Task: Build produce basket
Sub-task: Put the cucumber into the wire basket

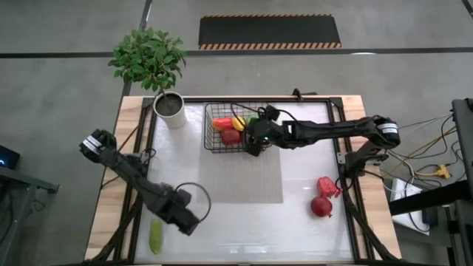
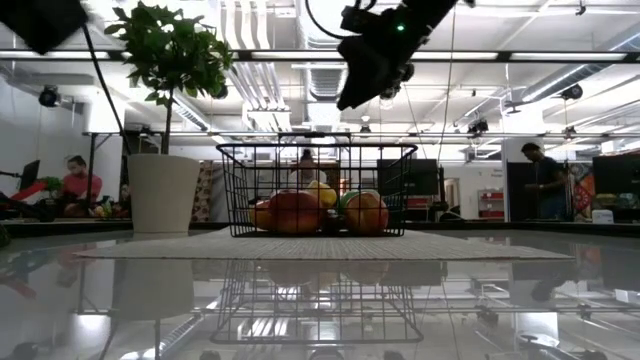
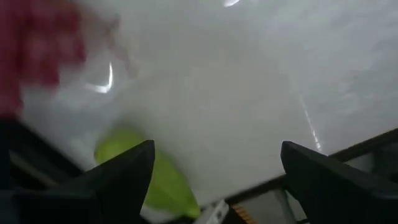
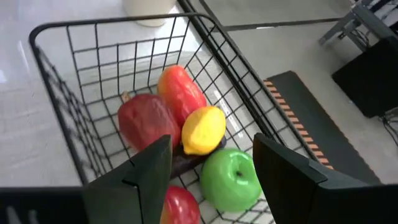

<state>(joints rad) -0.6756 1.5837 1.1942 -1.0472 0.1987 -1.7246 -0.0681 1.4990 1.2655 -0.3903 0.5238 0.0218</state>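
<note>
Upper middle of the high view is where the basket (image 1: 222, 131) sits, on the top edge of a grey mat (image 1: 244, 177), just right of the white plant pot (image 1: 171, 109). It's rectangular, long axis running left to right; its open top faces straight up and its sides run square with the table edges.

Inside I can make out a reddish mango (image 4: 181, 92), a dark red fruit (image 4: 146, 121), a yellow lemon (image 4: 203, 129), a green apple (image 4: 231, 180) and a bit of red apple (image 4: 181, 208), all bunched toward the right half.

My right gripper (image 1: 255, 140) hangs over the basket's right rim, fingers apart with nothing between them, so I'd say a piece just went in. The smart move now is to lift straight up until clear of the wire, then swing out, so I don't snag the mesh or drag the basket off the mat.

My left gripper (image 1: 186, 213) is at the lower left of the high view, fingers spread wide and empty, just beside the green cucumber (image 1: 156, 235). That one lies nearly parallel to the left table edge, long axis running top to bottom in frame, so I'd close across its narrow middle.

Two red pieces (image 1: 324, 198) wait at lower right, well apart from the basket.
</note>
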